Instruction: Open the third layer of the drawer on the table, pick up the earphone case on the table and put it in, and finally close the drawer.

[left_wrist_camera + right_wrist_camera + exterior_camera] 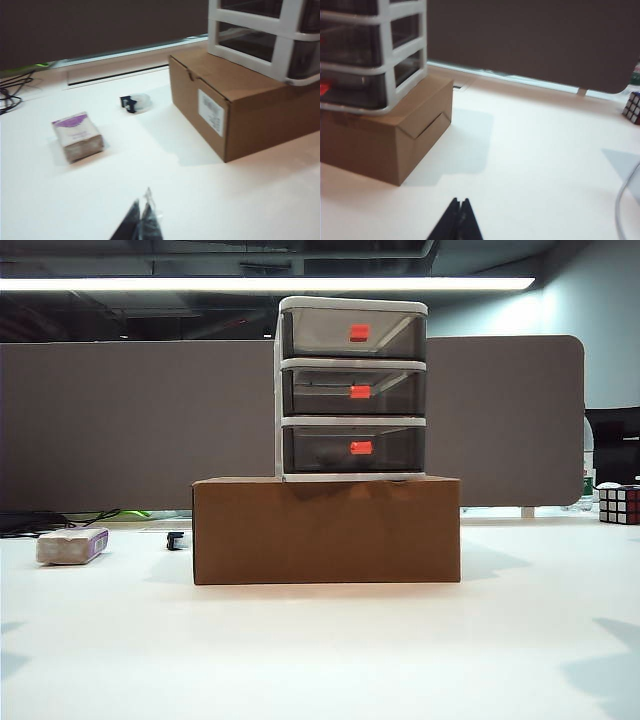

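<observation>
The left gripper [141,220] hangs well above the bare white table [210,200], its two dark fingers pressed together and holding nothing. Ahead of it and slightly to one side lies a whitish rectangular block [77,136] with a purple edge, well apart from the fingertips. Farther on sits a small dark and clear object [135,103] (most likely the earphone case). Beyond that, off to the other side, a brown cardboard box [235,110] rests on the table, with the drawer [265,35] standing on top of it.

The right gripper [458,220] also hovers well above the table, its fingers closed on each other and empty. The cardboard box lies ahead of it and to the side, well apart, and the drawer unit sits on top.

Seen from the front, the third layer [353,448] is the lowest grey drawer, shut flush with the two above, its orange-red handle [361,447] facing forward. A Rubik's cube [619,505] sits at the far edge of the table. Neither gripper appears in the front view.
</observation>
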You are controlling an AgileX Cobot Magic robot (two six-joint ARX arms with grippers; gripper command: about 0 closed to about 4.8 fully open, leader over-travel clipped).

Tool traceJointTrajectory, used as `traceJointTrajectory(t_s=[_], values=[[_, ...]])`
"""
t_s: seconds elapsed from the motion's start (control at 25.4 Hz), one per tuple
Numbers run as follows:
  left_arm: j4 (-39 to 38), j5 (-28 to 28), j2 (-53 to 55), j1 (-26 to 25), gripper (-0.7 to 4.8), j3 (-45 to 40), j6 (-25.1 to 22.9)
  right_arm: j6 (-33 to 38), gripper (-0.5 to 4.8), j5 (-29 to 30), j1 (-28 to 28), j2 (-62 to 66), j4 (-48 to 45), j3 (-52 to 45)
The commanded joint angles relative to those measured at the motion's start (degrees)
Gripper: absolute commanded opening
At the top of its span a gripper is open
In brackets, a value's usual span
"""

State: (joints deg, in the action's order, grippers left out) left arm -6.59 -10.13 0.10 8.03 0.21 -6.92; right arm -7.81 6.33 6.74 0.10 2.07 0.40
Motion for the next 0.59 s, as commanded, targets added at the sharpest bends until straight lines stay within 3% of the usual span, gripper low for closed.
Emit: traceJointTrajectory(t_s=[0.04,0.28,0.43,0.59], values=[[0.15,2.86,0.02,0.0,-0.06,0.2,-0.07,-0.09,-0.01,0.22,0.07,-0.13,-1.49,-0.35],[-2.47,-1.57,0.02,0.0,-0.05,0.22,0.26,-0.11,-0.01,-0.5,0.04,-0.13,-1.64,-0.35],[-2.49,-1.66,0.02,0.0,-0.05,0.22,0.26,0.5,-0.01,-8.22,0.04,-0.13,-3.54,-0.35],[-2.6,-1.7,0.02,0.0,-0.05,0.22,0.9,1.11,-0.01,-8.31,0.09,-0.13,-3.74,-0.35]])
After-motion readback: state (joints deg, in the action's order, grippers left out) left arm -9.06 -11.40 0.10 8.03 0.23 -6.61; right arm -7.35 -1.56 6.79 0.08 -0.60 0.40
